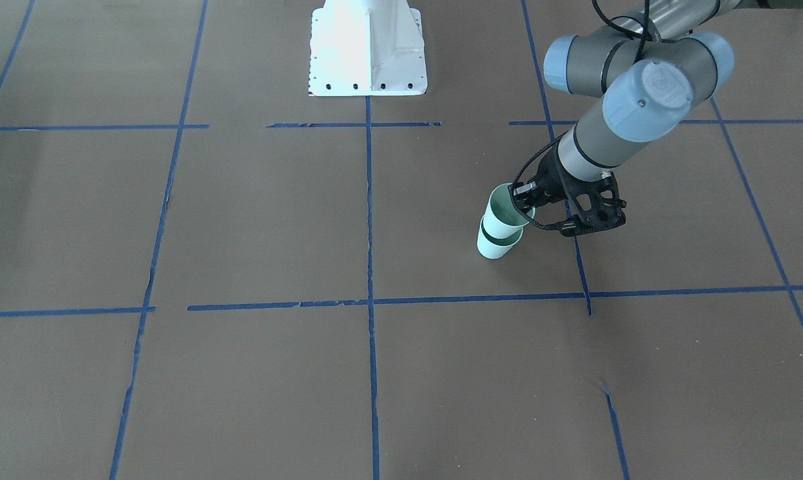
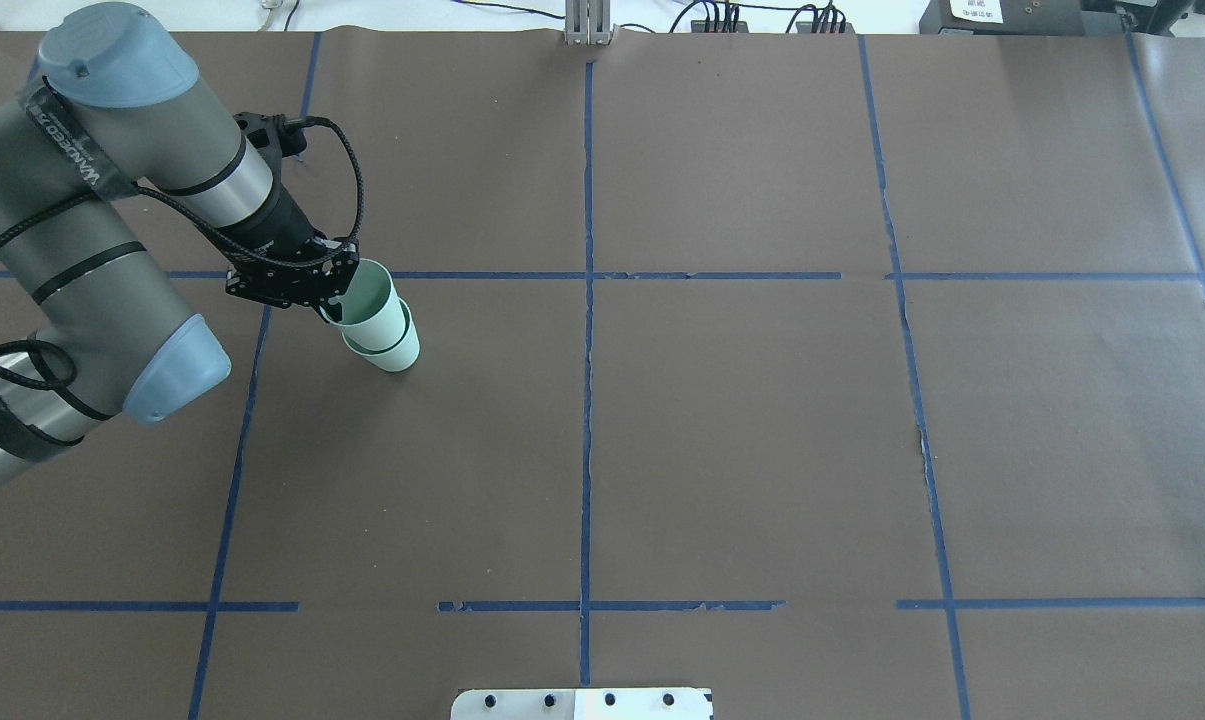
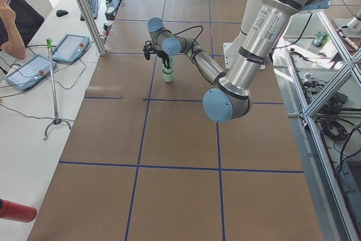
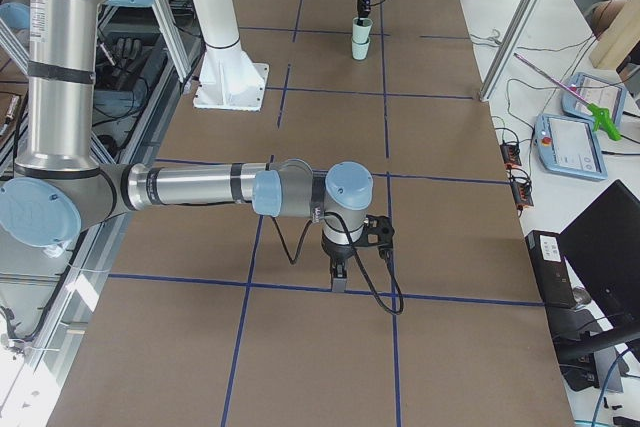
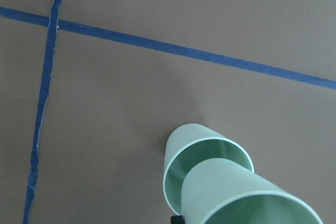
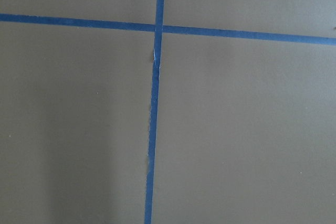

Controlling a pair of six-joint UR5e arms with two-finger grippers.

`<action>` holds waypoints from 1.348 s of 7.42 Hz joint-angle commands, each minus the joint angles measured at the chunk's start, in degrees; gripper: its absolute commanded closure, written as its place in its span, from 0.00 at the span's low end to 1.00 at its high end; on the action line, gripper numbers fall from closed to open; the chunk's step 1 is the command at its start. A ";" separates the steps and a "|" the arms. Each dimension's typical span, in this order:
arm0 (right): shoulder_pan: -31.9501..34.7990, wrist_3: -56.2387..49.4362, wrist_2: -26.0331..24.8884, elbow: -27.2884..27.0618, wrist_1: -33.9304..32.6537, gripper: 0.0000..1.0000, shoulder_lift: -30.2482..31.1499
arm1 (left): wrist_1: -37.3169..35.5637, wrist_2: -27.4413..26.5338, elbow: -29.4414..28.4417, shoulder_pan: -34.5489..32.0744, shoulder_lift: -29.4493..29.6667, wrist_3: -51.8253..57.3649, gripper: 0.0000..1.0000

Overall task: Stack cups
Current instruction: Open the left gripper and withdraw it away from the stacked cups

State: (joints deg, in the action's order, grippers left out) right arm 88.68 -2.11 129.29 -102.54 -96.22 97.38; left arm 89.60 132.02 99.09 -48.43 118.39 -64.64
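Observation:
Two pale mint-green cups stand on the brown table. The lower cup (image 1: pixel 496 248) (image 2: pixel 396 354) rests upright on the table. The upper cup (image 1: pixel 503 212) (image 2: pixel 370 303) sits partly nested in it, still raised a little. My left gripper (image 1: pixel 526 205) (image 2: pixel 336 306) is shut on the upper cup's rim, one finger inside. The left wrist view shows the upper cup (image 5: pixel 236 195) going into the lower cup (image 5: pixel 176 163). My right gripper (image 4: pixel 340 282) points down near the table, far from the cups; I cannot tell whether it is open or shut.
Blue tape lines (image 2: pixel 587 300) divide the brown table into squares. The white robot base (image 1: pixel 368 50) stands at the table's edge. Tablets (image 3: pixel 48 60) and an operator are on a side bench beyond the table.

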 commanded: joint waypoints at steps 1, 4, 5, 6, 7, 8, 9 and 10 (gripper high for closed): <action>0.00 0.00 0.00 -0.03 -0.02 0.00 0.00 | 0.05 -0.10 0.22 0.00 0.00 0.04 0.00; 0.00 0.00 0.00 0.06 0.07 0.00 0.00 | 0.05 -1.84 1.10 -0.61 -0.17 0.13 0.00; 0.00 0.00 0.00 0.06 0.07 0.00 0.00 | 0.05 -3.34 1.98 -1.40 -0.17 0.22 0.00; 0.00 0.00 0.00 0.06 0.07 0.00 0.00 | -0.03 -4.31 3.12 -2.02 -0.26 0.22 0.00; 0.00 0.00 0.00 -0.03 -0.02 0.00 0.00 | -0.12 -4.32 5.39 -4.46 -2.00 1.43 0.00; 0.00 0.00 0.00 0.06 -0.02 0.00 0.00 | -0.56 -4.23 7.94 -7.09 -4.37 6.49 0.00; 0.00 0.00 0.00 0.06 0.07 0.00 0.00 | -0.65 -3.80 8.48 -12.51 -7.70 12.37 0.00; 0.00 0.00 0.00 0.06 0.07 0.00 0.00 | -1.78 -3.62 8.66 -18.14 -10.60 19.57 0.00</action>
State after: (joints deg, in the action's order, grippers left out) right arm 88.68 -2.11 129.29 -102.50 -96.18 97.38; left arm 88.78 128.13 107.02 -59.97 111.51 -53.26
